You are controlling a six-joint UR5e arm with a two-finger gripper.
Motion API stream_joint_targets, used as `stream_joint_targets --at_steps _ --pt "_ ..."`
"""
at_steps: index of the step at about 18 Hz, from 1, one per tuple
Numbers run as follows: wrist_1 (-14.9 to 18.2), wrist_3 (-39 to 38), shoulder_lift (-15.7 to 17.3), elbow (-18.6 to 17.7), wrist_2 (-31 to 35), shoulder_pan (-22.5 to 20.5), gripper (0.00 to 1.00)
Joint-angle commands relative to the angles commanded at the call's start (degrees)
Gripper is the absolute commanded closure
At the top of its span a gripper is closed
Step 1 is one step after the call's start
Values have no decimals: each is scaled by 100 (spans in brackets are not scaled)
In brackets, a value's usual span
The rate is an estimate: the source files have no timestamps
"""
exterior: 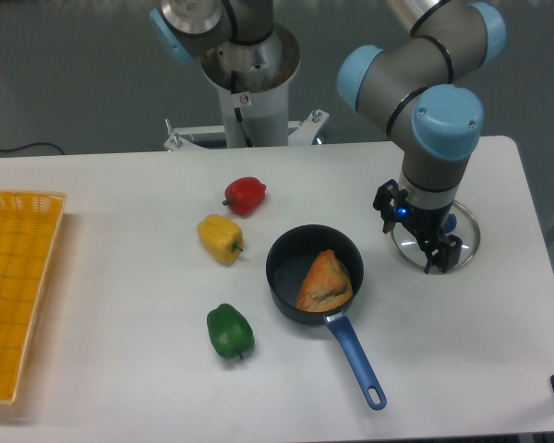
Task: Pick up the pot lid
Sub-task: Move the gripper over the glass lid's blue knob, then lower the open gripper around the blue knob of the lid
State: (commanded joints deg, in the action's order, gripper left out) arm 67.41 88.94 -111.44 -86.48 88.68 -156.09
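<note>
The gripper point(416, 228) points down over the pot lid point(469, 231) on the right side of the table. Its two fingers stand apart, one toward the lid's left edge and the other in front of its lower middle. The round, clear lid has a pale rim and a blue knob point(450, 223), partly hidden behind the gripper. Nothing shows held between the fingers, and I cannot tell how high they are above the lid.
Left of the gripper is a black pan point(285, 273) with a brown item point(326, 283) inside and a blue handle point(355, 361) toward the front. Red point(246, 196), yellow point(221, 238) and green peppers point(229, 330) lie farther left. A yellow crate point(39, 295) stands at the left edge.
</note>
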Motion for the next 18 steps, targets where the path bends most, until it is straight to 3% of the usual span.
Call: stream_joint_targets --at_steps 5,11,18 --pt "-88 70 -35 -123 -26 -369 0" --pt "-114 -35 -167 -263 26 -422 0" --pt "-141 -246 -150 -597 -9 -984 0"
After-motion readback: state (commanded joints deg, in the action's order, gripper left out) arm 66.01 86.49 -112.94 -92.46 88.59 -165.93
